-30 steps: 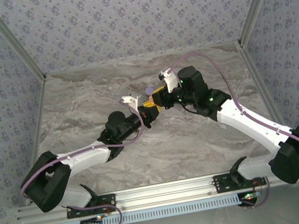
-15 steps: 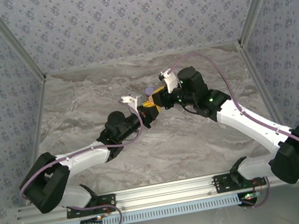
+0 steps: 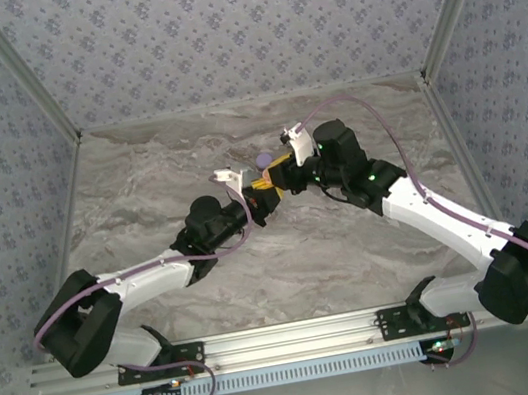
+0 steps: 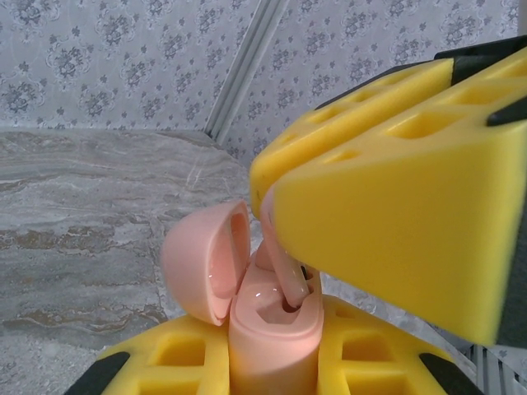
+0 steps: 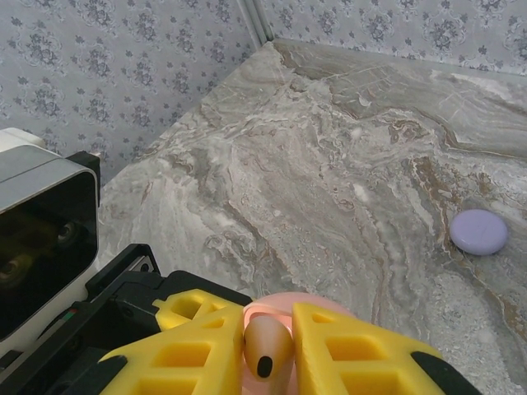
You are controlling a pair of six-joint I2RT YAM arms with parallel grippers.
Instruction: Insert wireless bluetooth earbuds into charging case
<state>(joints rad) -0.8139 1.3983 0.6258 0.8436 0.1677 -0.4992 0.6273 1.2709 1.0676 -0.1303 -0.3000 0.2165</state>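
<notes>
Clamped in the right pincer (image 5: pixel 265 350): a pale pink earbud (image 4: pixel 281 278), pinched by its head, stem pointing down. Gripped upright in the left pincer (image 3: pixel 264 195): the pink charging case (image 4: pixel 270 337), lid (image 4: pixel 202 263) swung open to one side. Stem tip at the mouth of a socket (image 4: pixel 265 301), perhaps just inside; hard to tell which. Probably best done by lining the stem with the socket, easing straight down without twisting, holding the case rigid, and letting go only once seated. Nearest obstacle: the open lid just beside the earbud, plus the two pairs of yellow fingers (image 4: pixel 387 206) nearly touching. Farther out on the marble table (image 5: pixel 329 148), a round purple disc (image 5: pixel 478 230), well apart and no hindrance.
</notes>
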